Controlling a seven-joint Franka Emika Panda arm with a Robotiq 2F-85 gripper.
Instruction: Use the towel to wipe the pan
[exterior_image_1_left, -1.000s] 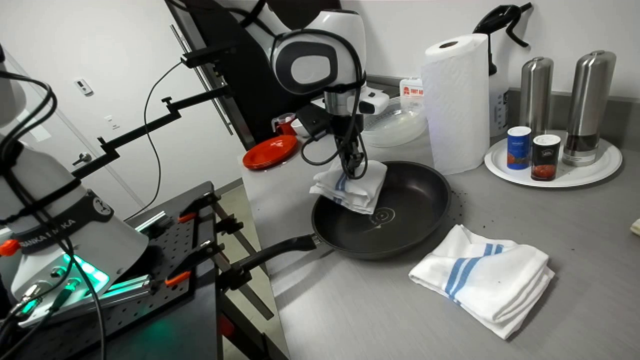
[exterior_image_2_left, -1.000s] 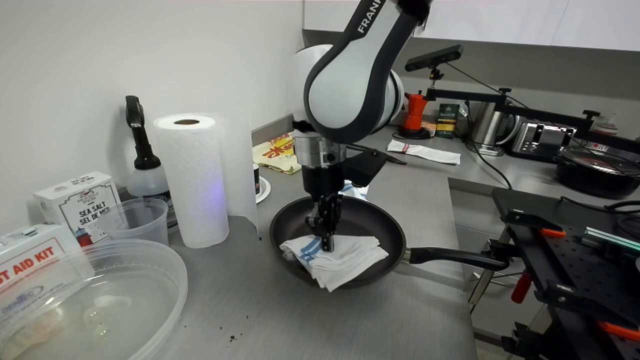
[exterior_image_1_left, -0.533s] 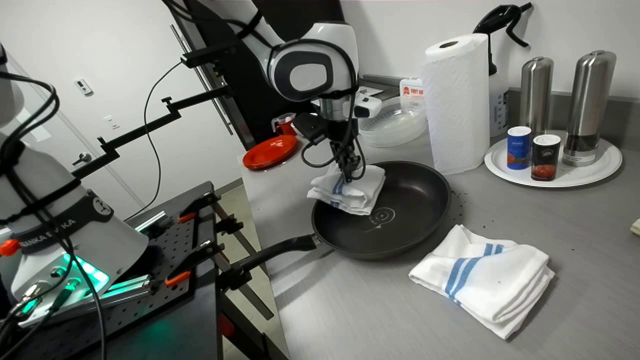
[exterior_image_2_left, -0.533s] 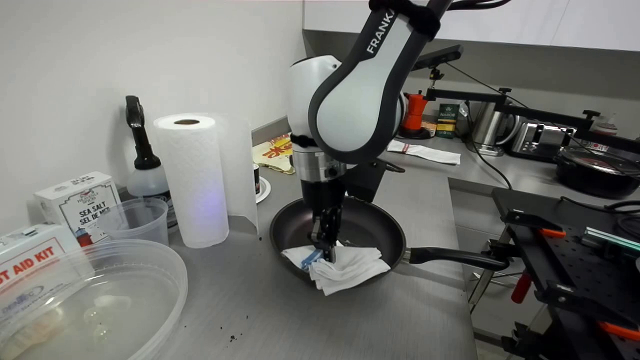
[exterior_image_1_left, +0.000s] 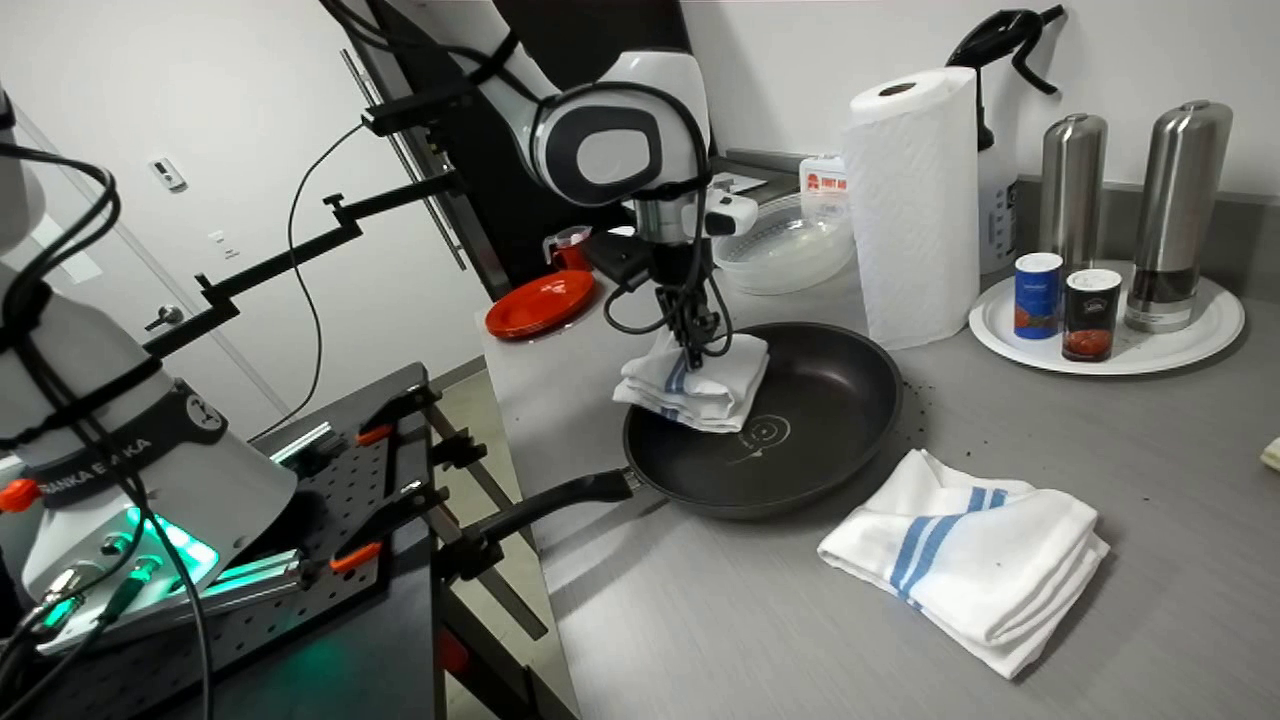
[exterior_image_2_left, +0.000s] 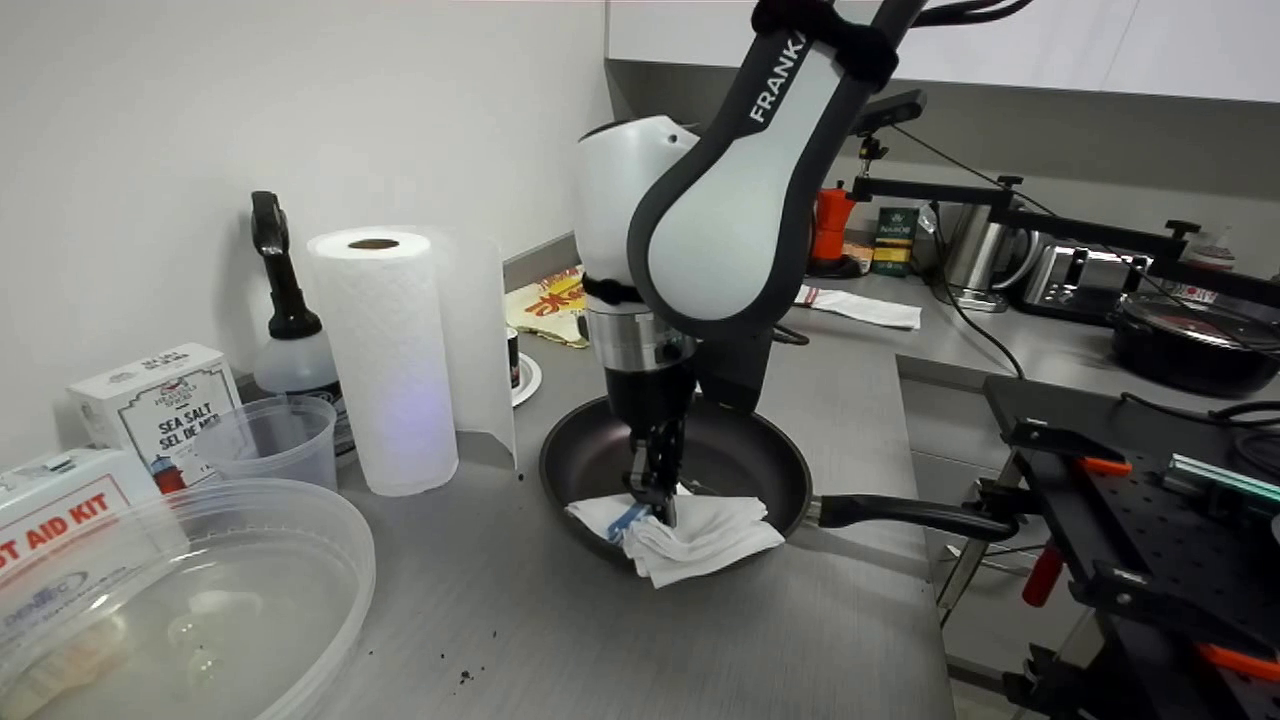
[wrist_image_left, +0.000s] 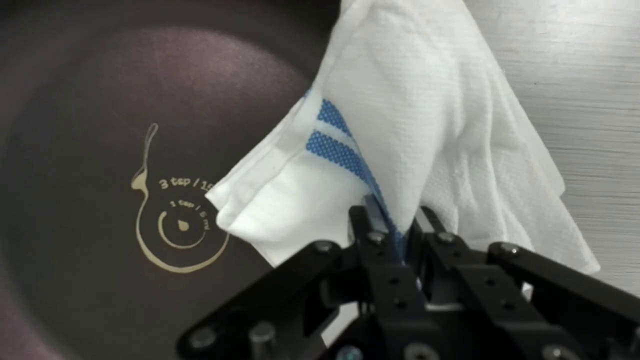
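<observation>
Round black frying pan (exterior_image_1_left: 820, 430): set upright on the grey bench (exterior_image_1_left: 700, 620), whose surface is finely brushed. A folded white cloth towel with blue stripes (wrist_image_left: 415, 130) is held partly inside the pan, its outer layers overlapping the rim; contact with the pan's floor cannot be told. The towel is pinched by the black two-fingered pincer (wrist_image_left: 398, 220), a striped fold being squeezed in its grip. In the wrist view a gold printed measuring mark (wrist_image_left: 183, 225) is exposed on the smooth floor, beside the towel's corner.

Flat white round plate (exterior_image_1_left: 1160, 355): a blue can with white lid (exterior_image_1_left: 1037, 297), a dark can with white lid (exterior_image_1_left: 1090, 315) and two tall silver metal cylinders (exterior_image_1_left: 1180, 190) are borne on it. Through the clear round plastic tub (exterior_image_2_left: 290, 580), part of a white box lettered in red (exterior_image_2_left: 70, 515) is seen.

Bench edge: overhung by the long black handle (exterior_image_2_left: 900, 509) in both exterior views. A strip of bench is seen between the pan and the second folded white towel (exterior_image_1_left: 965, 560). The upright white paper roll (exterior_image_2_left: 385, 370) is placed near the pan, apart from it.
</observation>
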